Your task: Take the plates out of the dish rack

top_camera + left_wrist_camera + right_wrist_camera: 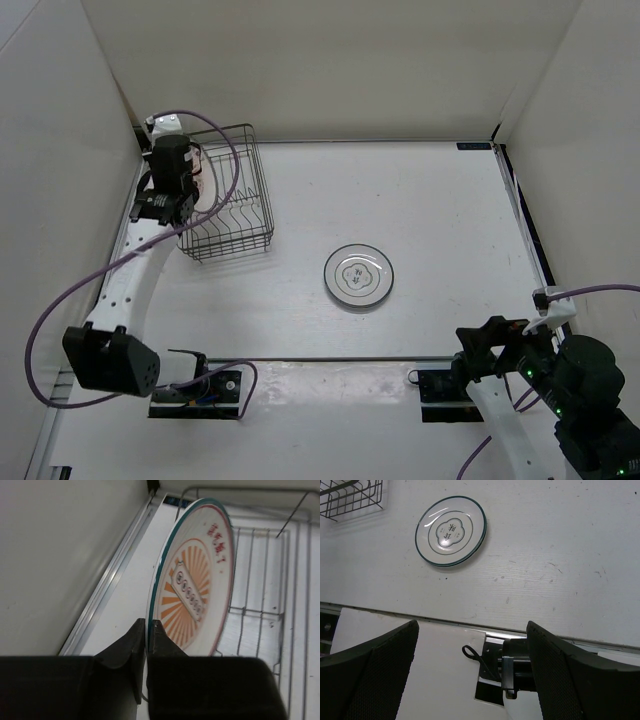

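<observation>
overhead: whole table (450, 200) | left wrist: close in dish rack (235, 225) | right wrist: low — shares overhead's grey-rimmed plate (451, 531)

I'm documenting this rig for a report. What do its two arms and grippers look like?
Both arms are white links with black joint housings, each trailing a purple cable. The cable on the left arm loops widely; the right arm shows small green lights. The left gripper has smooth dark fingers, the right gripper broad dark fingers with a fine mesh texture.
</observation>
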Motion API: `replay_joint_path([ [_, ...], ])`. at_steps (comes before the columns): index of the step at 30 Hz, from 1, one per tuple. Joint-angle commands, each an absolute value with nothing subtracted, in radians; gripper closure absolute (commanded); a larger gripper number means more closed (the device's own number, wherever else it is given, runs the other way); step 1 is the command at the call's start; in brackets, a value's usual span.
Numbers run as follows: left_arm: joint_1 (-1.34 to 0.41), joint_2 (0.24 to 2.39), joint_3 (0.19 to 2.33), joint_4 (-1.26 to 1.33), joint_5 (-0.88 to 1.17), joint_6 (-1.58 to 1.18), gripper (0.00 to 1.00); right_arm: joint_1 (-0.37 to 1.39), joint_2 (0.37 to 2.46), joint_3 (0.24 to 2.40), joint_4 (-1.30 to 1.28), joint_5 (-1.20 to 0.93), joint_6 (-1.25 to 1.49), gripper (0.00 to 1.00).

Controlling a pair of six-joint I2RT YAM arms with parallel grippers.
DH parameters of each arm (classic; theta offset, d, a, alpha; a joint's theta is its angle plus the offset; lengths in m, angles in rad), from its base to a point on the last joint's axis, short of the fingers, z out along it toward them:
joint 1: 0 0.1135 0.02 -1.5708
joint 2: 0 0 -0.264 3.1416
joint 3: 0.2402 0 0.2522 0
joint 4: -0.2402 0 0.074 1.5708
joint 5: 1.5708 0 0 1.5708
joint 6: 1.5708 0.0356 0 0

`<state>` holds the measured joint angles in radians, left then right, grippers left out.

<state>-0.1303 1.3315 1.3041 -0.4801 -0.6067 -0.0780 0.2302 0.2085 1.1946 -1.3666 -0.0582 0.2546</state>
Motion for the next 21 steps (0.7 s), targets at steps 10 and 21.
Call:
replay_joint_path([
  [10,-0.250,1.088,1.454,-0.526,-0.366,-0.251,0.99,0.235,0.198,1.190,-1.601,-0.055,0.250,0.10],
  [21,-0.268,0.893,1.116,-0.695,0.283,-0.485,0.99,0.238,0.187,1.183,-1.598,-0.058,0.248,0.10],
])
